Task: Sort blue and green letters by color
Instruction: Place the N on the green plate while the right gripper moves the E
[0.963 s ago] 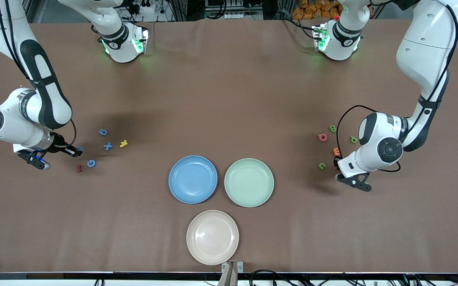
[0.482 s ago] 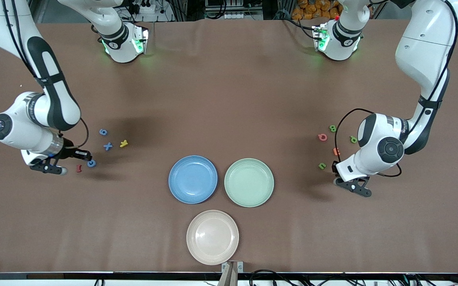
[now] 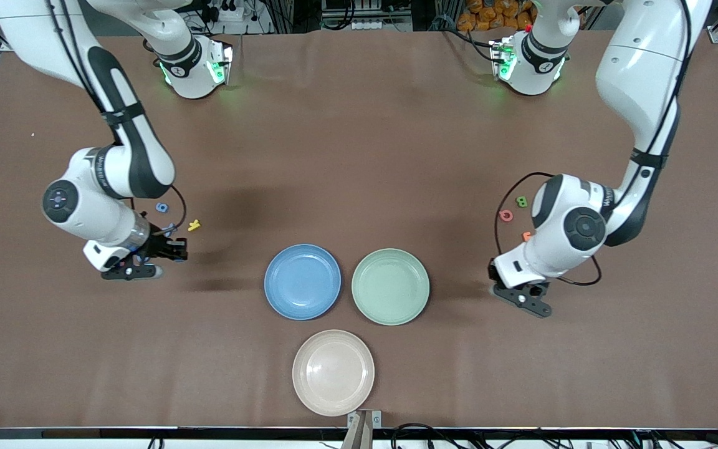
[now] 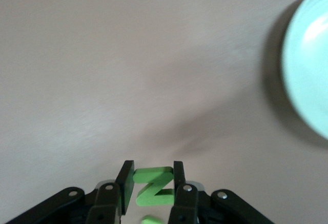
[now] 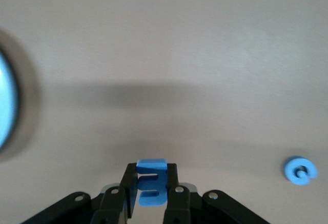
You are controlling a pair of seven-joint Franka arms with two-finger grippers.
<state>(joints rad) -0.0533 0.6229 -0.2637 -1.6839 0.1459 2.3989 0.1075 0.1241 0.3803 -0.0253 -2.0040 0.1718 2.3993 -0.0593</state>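
Both of my arms have swung in toward the plates since a second ago, each carrying a letter up off the bench. My right hand (image 5: 152,196) is clamped on a blue E (image 5: 152,188), the fingers (image 5: 174,196) pressing its two sides, and it hangs over bare bench between the blue letters' patch and the blue plate (image 3: 302,281), whose rim shows at the edge of the right wrist view. A blue G (image 5: 300,170) lies flat on the bench a little way off from that hand, and in the front view a blue 9 (image 3: 161,207) and a yellow Y (image 3: 194,225) lie close by my right forearm. My left hand (image 4: 152,193) is clamped on a green N (image 4: 152,187), held edge to edge between the fingers (image 4: 124,190), over bare bench short of the green plate (image 3: 390,286), with part of that plate's pale rim in the left wrist view. Near my left arm lie a green B (image 3: 521,201), a pink Q (image 3: 505,215) and an orange E (image 3: 526,236). A beige plate (image 3: 333,372) sits apart from both hands.
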